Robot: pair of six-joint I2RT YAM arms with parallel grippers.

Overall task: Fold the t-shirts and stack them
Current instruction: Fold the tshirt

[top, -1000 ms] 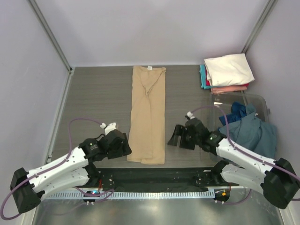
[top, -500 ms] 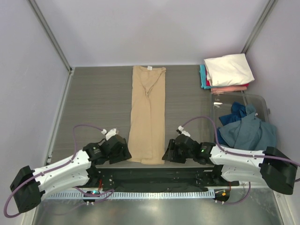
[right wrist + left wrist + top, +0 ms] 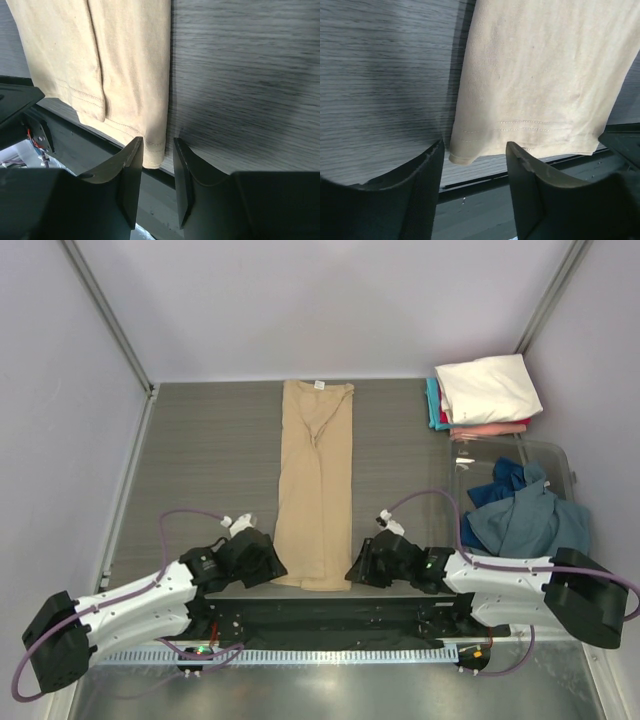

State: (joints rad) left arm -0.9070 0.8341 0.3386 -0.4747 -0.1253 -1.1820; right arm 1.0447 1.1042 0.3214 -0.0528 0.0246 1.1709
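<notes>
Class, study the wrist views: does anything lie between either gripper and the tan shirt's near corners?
Nothing visible does. The left gripper and right gripper each stand open at a near corner of the tan shirt.

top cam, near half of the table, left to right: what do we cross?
left pincer → tan t-shirt, its near hem lying between the two pincers → right pincer → clear bin holding crumpled blue shirts

Tan t-shirt [image 3: 315,485] matt cloth; tbl [image 3: 210,460] woodgrain
</notes>
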